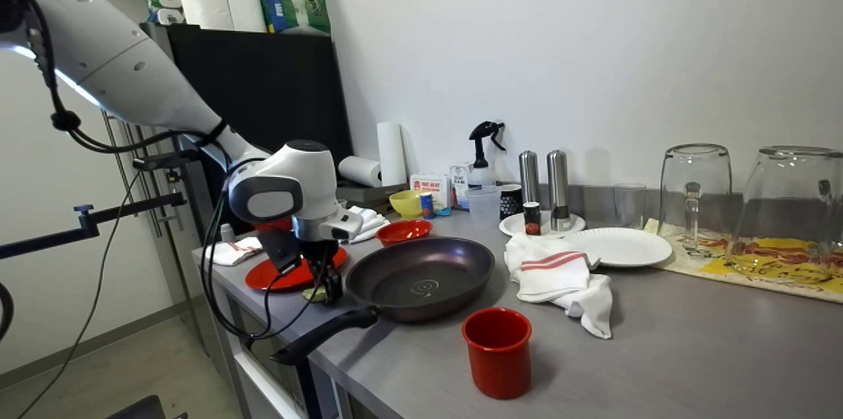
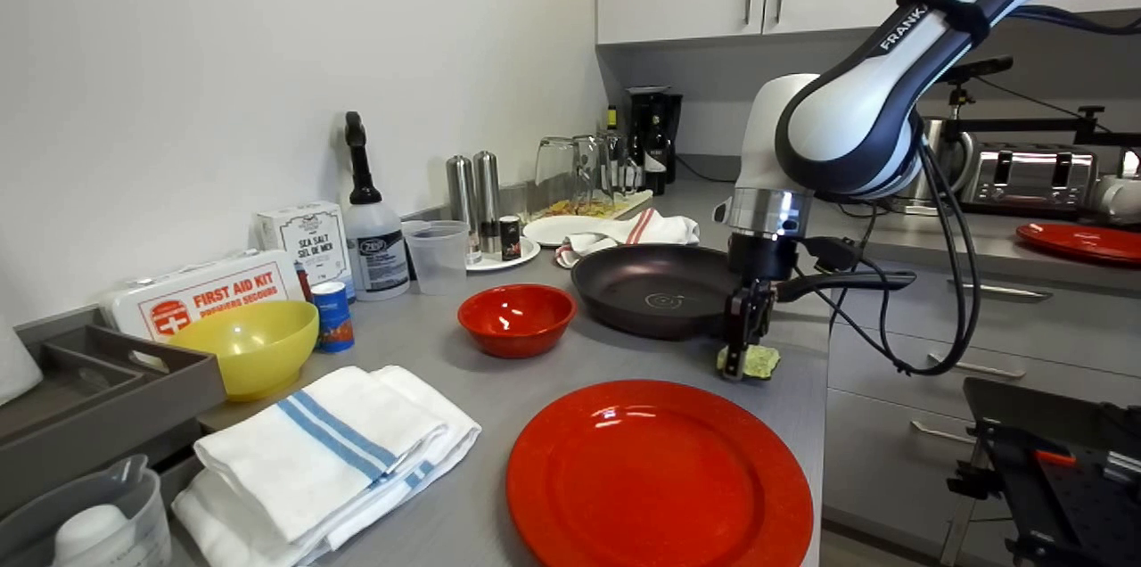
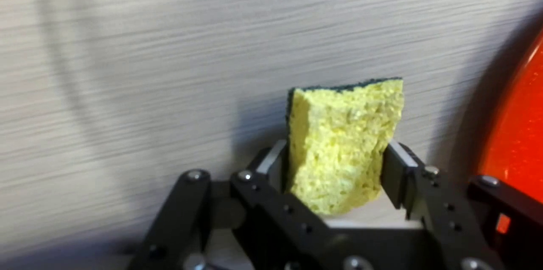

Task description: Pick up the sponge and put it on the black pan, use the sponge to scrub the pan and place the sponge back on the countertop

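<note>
Sponge (image 1: 313,295), in an exterior view, just beside the red dinner plate (image 1: 276,274), with the black frying pan (image 1: 421,277) near that plate and a red cup (image 1: 498,360) farther off. In an exterior view, beside the plate, blue-striped white towels (image 2: 303,451); beyond it, a red bowl (image 2: 517,335). In the wrist view, Robotiq gripper (image 3: 338,155) clamped on the sponge from opposite sides, near the plate; cannot tell whether touching the grey countertop (image 3: 169,70).
</note>
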Motion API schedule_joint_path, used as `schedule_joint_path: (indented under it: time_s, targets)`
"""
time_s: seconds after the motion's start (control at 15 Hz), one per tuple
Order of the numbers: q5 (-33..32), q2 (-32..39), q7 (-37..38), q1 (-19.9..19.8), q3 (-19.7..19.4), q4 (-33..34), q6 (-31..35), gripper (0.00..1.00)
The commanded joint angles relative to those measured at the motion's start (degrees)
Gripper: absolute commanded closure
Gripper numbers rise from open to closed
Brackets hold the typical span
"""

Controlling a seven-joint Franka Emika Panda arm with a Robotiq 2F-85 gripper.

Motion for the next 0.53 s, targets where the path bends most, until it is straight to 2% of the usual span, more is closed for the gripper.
schedule_joint_path:
  time_s: [0.0,0.4,0.47]
  targets:
    - [0.8,1.11,-0.56,-0.39,0.68,-0.58,1.59,0.72]
    - [1.09,1.11,-0.66,-0.49,1.11,-0.3,0.81,0.72]
    - [1.06,1.05,-0.71,-0.49,1.16,-0.31,0.78,0.49]
